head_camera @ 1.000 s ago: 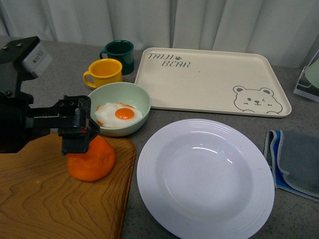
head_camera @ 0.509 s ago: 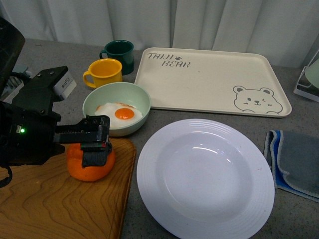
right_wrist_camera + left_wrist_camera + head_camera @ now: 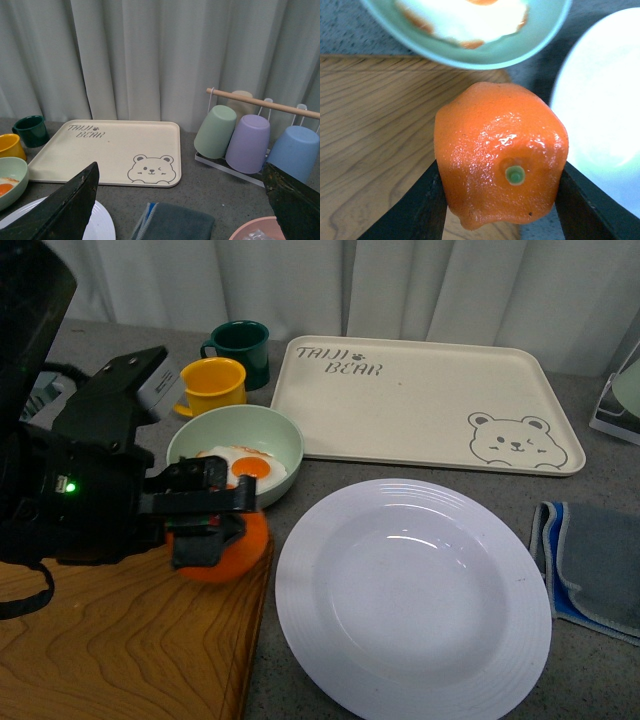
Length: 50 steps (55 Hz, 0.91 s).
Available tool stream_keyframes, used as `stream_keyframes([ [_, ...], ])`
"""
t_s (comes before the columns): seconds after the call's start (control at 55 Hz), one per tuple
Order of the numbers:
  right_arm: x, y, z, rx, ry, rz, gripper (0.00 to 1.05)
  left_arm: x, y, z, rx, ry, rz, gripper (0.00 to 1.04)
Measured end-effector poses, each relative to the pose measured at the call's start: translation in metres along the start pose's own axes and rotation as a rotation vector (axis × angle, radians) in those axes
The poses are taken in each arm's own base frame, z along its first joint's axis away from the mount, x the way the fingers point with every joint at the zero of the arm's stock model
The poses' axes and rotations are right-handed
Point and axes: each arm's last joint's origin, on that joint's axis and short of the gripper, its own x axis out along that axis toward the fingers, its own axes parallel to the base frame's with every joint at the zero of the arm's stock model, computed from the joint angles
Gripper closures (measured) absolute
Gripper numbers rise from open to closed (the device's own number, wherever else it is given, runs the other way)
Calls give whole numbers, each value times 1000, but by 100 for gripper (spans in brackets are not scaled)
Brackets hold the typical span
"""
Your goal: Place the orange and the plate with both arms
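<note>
My left gripper [image 3: 205,525] is shut on the orange [image 3: 245,545], a bright mandarin with a small green stem dot [image 3: 515,174]. It holds the orange at the right edge of the wooden board [image 3: 120,640], just left of the plate. In the left wrist view the orange [image 3: 500,155] sits squeezed between the two black fingers [image 3: 415,210]. The large white ridged plate [image 3: 412,595] lies flat on the grey table at the front centre. My right gripper [image 3: 180,200] is open and empty, high above the table; only a sliver of the plate [image 3: 95,225] shows in its view.
A pale green bowl [image 3: 275,435] with a fried egg stands behind the orange. A yellow mug [image 3: 212,385] and a dark green mug [image 3: 240,345] stand further back. The cream bear tray [image 3: 425,405] lies behind the plate. A grey-blue cloth [image 3: 595,565] lies at the right. A cup rack [image 3: 250,135] stands far right.
My left gripper has closed on the orange and moved it to the right, from the middle of the board to its right edge.
</note>
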Motion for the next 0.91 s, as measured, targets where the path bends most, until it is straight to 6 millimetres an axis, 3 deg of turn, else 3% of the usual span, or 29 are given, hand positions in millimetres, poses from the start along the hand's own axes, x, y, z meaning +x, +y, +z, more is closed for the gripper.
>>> stream_keyframes([
  [0.218, 0, 0, 0, 0, 0, 0, 9, 5, -51, 8, 59, -29, -104, 56],
  [0.418, 0, 0, 0, 0, 0, 0, 9, 28, -86, 4, 88, -3, -155, 56],
  [0.6, 0, 0, 0, 0, 0, 0, 9, 53, -93, -2, 92, 46, -136, 56],
  [0.909, 0, 0, 0, 0, 0, 0, 9, 76, -93, -2, 95, 68, -94, 57],
])
